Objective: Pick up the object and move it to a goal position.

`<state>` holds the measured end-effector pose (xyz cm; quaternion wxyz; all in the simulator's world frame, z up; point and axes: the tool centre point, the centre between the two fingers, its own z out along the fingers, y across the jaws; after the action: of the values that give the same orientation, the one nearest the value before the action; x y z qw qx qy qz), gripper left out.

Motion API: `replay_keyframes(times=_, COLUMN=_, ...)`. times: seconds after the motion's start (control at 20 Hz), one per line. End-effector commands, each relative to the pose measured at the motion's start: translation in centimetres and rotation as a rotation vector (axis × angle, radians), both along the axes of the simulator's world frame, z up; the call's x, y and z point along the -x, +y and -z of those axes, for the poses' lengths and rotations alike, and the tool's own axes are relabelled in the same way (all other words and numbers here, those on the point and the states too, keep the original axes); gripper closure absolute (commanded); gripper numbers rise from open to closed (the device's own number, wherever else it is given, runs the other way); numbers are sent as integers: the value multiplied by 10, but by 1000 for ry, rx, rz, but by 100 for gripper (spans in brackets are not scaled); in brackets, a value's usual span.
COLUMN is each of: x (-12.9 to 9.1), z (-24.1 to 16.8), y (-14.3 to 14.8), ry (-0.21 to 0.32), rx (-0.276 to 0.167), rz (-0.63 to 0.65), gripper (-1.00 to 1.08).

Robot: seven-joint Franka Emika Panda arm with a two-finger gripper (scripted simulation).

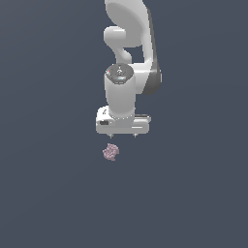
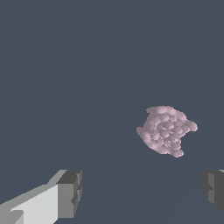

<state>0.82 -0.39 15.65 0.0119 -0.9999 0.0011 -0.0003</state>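
Object [image 1: 111, 152]: pink knobbly blob, lying free on the desk [image 1: 48, 193]. Pincer [image 1: 123, 135]: open, empty, just beside it; centre over object before descending.

The floor [image 1: 48, 193] was a flat, uniform slate-blue surface, filling both views without seam, edge or marking; one thing lay directly on it, the object [image 1: 111, 152], a small pale pink-mauve knobbly blob of irregular outline; in the wrist view the object [image 2: 166, 130] showed a lumpy, notched rim, bare floor [image 2: 65, 65] on every side of it.
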Motion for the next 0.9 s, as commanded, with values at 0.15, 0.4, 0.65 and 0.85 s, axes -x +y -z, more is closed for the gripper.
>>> replay_keyframes(times=0.15, x=-2, z=-3, y=2, ry=-8, rx=3, rz=-2, gripper=-92)
replay_keyframes(times=0.4, x=-11, z=-18, y=11, ry=-42, rx=15, rz=-15, gripper=-92)
replay_keyframes(times=0.65, x=-11, z=-19, y=12, ry=-44, rx=16, rz=-15, gripper=-92)
replay_keyframes(times=0.85, x=-12, z=-15, y=8, ry=-41, rx=15, rz=14, gripper=-92)
